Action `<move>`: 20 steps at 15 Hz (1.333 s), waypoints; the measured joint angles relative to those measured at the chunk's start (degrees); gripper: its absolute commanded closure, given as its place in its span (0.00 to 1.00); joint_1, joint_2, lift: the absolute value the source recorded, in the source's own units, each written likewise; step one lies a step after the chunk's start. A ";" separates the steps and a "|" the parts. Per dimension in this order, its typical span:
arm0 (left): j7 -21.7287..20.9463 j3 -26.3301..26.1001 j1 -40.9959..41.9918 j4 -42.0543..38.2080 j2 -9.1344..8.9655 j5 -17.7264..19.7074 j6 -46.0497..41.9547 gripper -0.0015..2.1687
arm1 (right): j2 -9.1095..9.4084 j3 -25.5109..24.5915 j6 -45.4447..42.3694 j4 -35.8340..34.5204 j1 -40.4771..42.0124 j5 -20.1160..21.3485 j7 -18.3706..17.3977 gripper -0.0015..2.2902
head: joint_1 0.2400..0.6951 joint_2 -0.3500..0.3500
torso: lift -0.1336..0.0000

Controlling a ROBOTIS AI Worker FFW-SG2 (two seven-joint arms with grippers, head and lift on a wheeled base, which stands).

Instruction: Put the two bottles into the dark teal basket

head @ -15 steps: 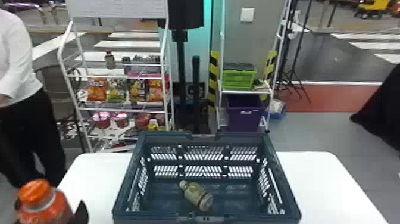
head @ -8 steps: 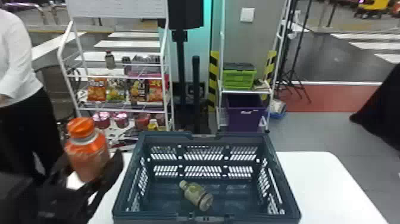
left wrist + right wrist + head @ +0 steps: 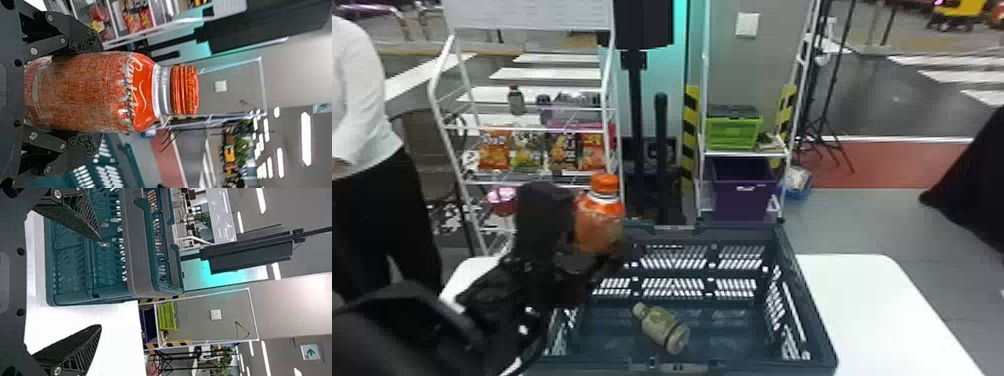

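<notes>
In the head view my left gripper [image 3: 592, 250] is at the basket's left rim, shut on an upright orange bottle [image 3: 602, 220] with an orange cap. The left wrist view shows that orange bottle [image 3: 90, 92] between the two fingers of my left gripper [image 3: 94, 92]. A greenish bottle [image 3: 662, 327] lies on its side on the floor of the dark teal basket [image 3: 812, 320]. My right gripper [image 3: 100, 282] stands open with nothing between its fingers, beside the basket's side wall [image 3: 70, 274].
The basket stands on a white table [image 3: 877, 310]. Behind it are a wire rack [image 3: 532, 175] with snack bags and a shelf holding a green crate [image 3: 732, 132] and a purple bin [image 3: 744, 190].
My left arm has come in from the lower left and moved right, carrying the orange bottle up to the basket's left side. The greenish bottle and the basket have stayed put.
</notes>
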 measured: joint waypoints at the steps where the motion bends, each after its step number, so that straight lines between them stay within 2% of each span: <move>1: -2.49 -1.40 -2.93 2.58 -1.37 -0.56 3.64 0.96 | 0.02 -0.09 -0.09 0.05 0.26 -0.06 0.00 0.04 | 0.57 0.50 | 1.00; 3: -7.91 -3.66 -8.63 8.33 -4.36 -2.51 11.95 0.96 | 0.13 -0.42 -0.40 0.36 0.68 -0.23 0.00 0.04 | 0.57 0.50 | 1.00; 8: -23.02 -9.73 -20.41 22.00 -8.54 -9.10 25.25 0.96 | 0.27 -0.75 -1.14 1.56 0.48 -0.70 0.00 0.04 | 0.57 0.50 | 1.00; 9: -25.94 -10.47 -22.25 24.85 -9.74 -10.79 26.43 0.96 | 0.30 -0.75 -1.06 1.65 0.35 -0.70 0.00 0.04 | 0.57 0.50 | 1.00; 12: -36.38 -11.30 -26.37 34.46 -14.87 -19.14 27.71 0.96 | 0.49 -0.74 -0.86 1.71 0.17 -0.54 0.00 0.04 | 0.57 0.50 | 1.00; 14: -40.82 -11.78 -28.36 40.41 -17.57 -23.90 27.88 0.96 | 0.61 -0.70 -0.85 1.87 0.16 -0.49 0.00 0.04 | 0.57 0.50 | 1.00; 16: -42.98 -11.83 -29.42 44.85 -19.77 -28.12 27.12 0.95 | 0.75 -0.65 -0.85 2.07 0.15 -0.40 0.00 0.04 | 0.57 0.50 | 1.00; 17: -43.29 -11.83 -29.69 46.40 -20.67 -30.02 26.73 0.79 | 0.85 -0.60 -0.92 2.18 0.11 -0.37 0.00 0.04 | 0.57 0.50 | 1.00; 18: -43.32 -11.81 -29.73 47.07 -21.21 -31.39 26.57 0.37 | 0.91 -0.55 -1.02 2.27 0.09 -0.37 0.00 0.04 | 0.57 0.50 | 1.00; 19: -43.34 -11.57 -29.54 47.18 -21.58 -32.38 26.49 0.02 | 0.95 -0.48 -1.15 2.38 0.08 -0.39 0.00 0.04 | 0.57 0.50 | 1.00; 20: -43.39 -11.18 -29.10 46.90 -21.73 -32.82 26.51 0.00 | 0.99 -0.43 -1.30 2.53 0.07 -0.42 0.00 0.04 | 0.57 0.50 | 1.00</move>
